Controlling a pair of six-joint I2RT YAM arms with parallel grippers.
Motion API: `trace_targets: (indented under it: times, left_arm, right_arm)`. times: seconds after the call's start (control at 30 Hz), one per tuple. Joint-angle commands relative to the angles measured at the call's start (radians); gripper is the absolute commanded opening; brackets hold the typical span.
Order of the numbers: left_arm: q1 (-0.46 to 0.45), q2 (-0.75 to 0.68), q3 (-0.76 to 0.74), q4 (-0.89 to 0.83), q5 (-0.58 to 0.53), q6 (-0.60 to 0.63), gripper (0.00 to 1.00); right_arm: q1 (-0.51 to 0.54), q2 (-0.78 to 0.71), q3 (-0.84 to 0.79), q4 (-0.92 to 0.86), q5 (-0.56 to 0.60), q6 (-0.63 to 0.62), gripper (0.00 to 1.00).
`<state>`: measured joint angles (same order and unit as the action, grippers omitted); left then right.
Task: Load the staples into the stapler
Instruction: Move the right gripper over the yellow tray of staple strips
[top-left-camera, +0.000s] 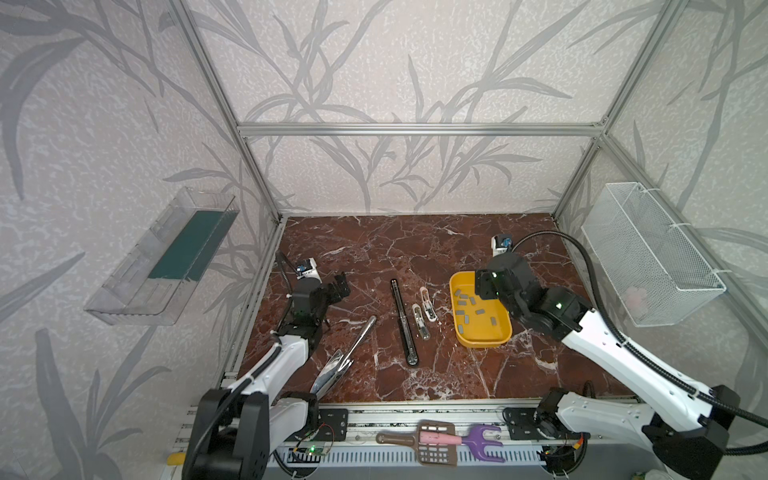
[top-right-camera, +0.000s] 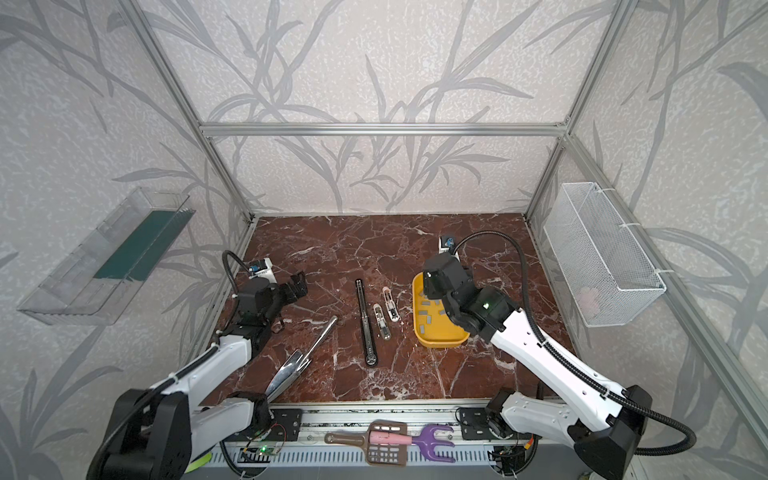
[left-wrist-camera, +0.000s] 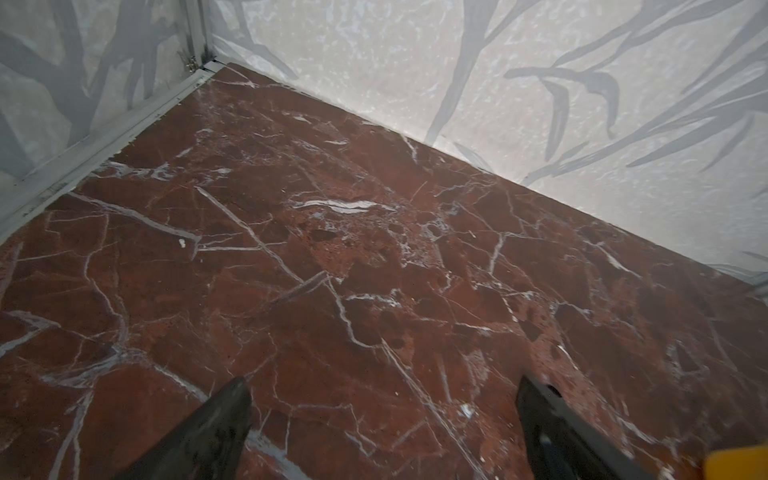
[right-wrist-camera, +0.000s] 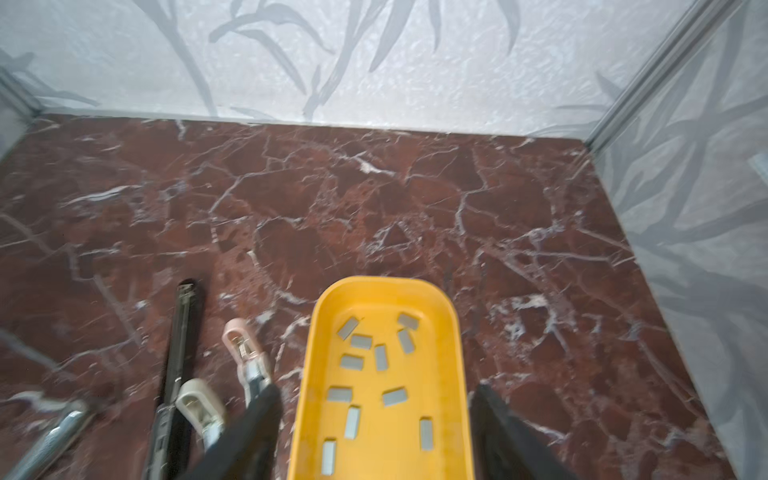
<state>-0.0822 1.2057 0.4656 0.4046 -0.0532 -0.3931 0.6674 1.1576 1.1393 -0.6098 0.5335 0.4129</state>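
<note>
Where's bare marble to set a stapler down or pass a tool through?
Widest free patch: the rear table strip between the back wall and everything else. Also free: front right, bordered by the black stapler, yellow tray and front rail. Crowded: the two small staplers fill the gap between black stapler and tray.

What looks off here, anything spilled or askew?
No spill seen: the staples lie inside the yellow tray. One oddity: the silver stapler lies splayed open, askew, close to the front edge of the table.
</note>
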Motion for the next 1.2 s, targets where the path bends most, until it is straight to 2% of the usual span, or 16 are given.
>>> trace_targets:
  times: [0.0, 0.07, 0.1, 0.13, 0.27, 0.43, 0.5, 0.6, 0.8, 1.17]
  left_arm:
    - [0.007, 0.094, 0.067, 0.156, -0.107, 0.063, 1.00]
    - [0.008, 0.132, 0.047, 0.213, -0.151, 0.071, 1.00]
    - [0.008, 0.146, 0.030, 0.242, -0.181, 0.065, 1.00]
    - [0.009, 0.156, 0.016, 0.276, -0.202, 0.046, 0.99]
    - [0.010, 0.166, 0.025, 0.271, -0.162, 0.036, 0.99]
    - [0.008, 0.190, 0.076, 0.204, -0.122, 0.037, 0.99]
    - [0.008, 0.194, 0.080, 0.200, -0.114, 0.040, 0.99]
    - [0.009, 0.205, 0.095, 0.188, -0.091, 0.046, 0.99]
    - [0.009, 0.219, 0.070, 0.241, -0.074, 0.010, 0.97]
    - [0.009, 0.216, 0.081, 0.218, -0.020, 0.036, 0.96]
  right_arm:
    - [-0.132, 0.098, -0.075, 0.077, -0.225, -0.093, 0.57]
    - [-0.210, 0.165, -0.104, 0.148, -0.404, -0.070, 0.51]
    - [-0.226, 0.203, -0.112, 0.166, -0.442, -0.075, 0.50]
    - [-0.231, 0.241, -0.111, 0.165, -0.435, -0.082, 0.50]
    - [-0.239, 0.345, -0.098, 0.161, -0.410, -0.098, 0.48]
    - [-0.244, 0.472, -0.045, 0.141, -0.514, -0.114, 0.48]
    - [-0.246, 0.513, -0.013, 0.110, -0.496, -0.114, 0.48]
    - [-0.254, 0.543, -0.005, 0.091, -0.456, -0.098, 0.48]
    - [-0.278, 0.577, -0.013, 0.098, -0.491, -0.089, 0.44]
    - [-0.279, 0.653, 0.015, 0.056, -0.489, -0.085, 0.40]
